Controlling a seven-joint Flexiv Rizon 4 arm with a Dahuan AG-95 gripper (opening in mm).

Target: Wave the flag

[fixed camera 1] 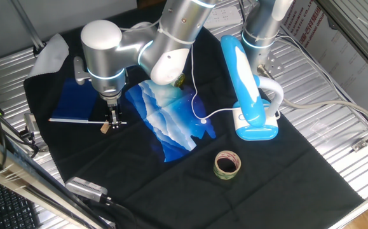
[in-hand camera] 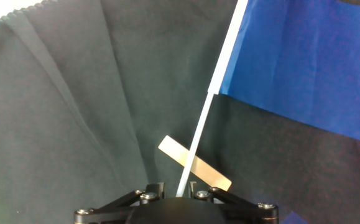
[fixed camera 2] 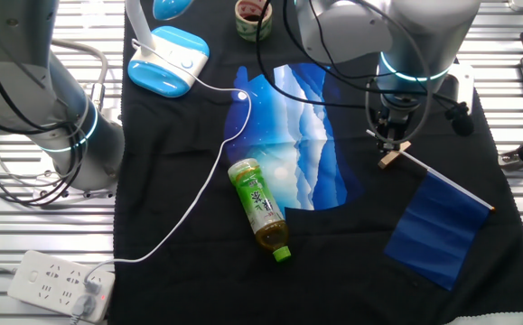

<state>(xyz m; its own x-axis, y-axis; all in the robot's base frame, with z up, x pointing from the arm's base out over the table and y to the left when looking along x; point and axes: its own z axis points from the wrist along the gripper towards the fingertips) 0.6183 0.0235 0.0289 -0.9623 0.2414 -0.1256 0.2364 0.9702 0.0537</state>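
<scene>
In the hand view, the gripper sits nearest, its fingers closed on the white stick of the flag. The stick runs up and right, away from the hand, crossing a tan wooden block; the blue cloth lies flat on the black tablecloth.

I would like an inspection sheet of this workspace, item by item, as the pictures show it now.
Surface: black cloth over a ribbed metal table.
Job's things: flag lying flat, its white stick resting across a small wooden block.
Clutter: patterned blue-and-white cloth, green tea bottle, tape roll, blue-and-white lamp.
Grippers: gripper low over the stick's end; fingers either side of it, closure unclear.
Cables: white lamp cable running to a power strip.
Surroundings: second arm base, keyboard.
</scene>
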